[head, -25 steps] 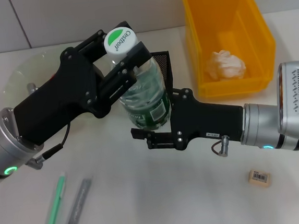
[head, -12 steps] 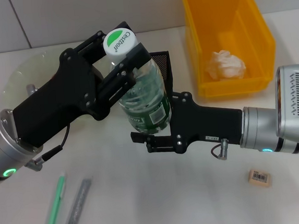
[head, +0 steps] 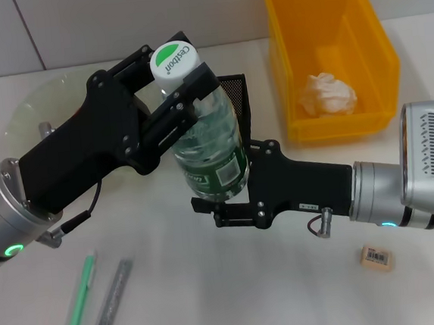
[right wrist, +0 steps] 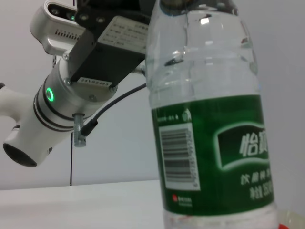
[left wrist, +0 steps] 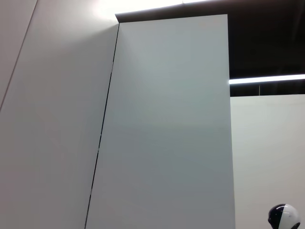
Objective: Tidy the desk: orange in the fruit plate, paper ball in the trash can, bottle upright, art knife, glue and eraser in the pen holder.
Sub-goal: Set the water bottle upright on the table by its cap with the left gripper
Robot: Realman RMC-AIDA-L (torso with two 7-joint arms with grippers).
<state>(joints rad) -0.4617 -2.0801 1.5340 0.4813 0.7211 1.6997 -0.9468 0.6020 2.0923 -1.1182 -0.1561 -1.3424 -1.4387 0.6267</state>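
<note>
- Clear plastic bottle (head: 209,144) with a green label and a green-and-white cap (head: 171,60) is held up off the desk (head: 236,298), near the middle, in front of the black mesh pen holder (head: 235,92).
- Its long side runs nearly up and down, with the cap leaning a bit toward the robot's left and the bottom pointing at the desk.
- Left gripper (head: 171,90) is closed on the bottle's neck, just under the cap, so the bottle hangs below it.
- Right gripper (head: 224,204) sits low by the bottle's bottom end. It may have hold of the bottle there, but I cannot tell for sure.
- Both arms are at the bottle; the left one is at the top and the right one at the bottom.
- To stand it up, I think the bottom must go straight down onto the bare desk under it.
- Paper ball (head: 328,94) already lies in the yellow bin (head: 356,13).
- Eraser (head: 377,258) lies on the desk near the right arm.
- Green pen (head: 80,304) and grey pen (head: 111,302) lie side by side near the left arm.
- Glass plate (head: 34,110) sits behind the left arm.
</note>
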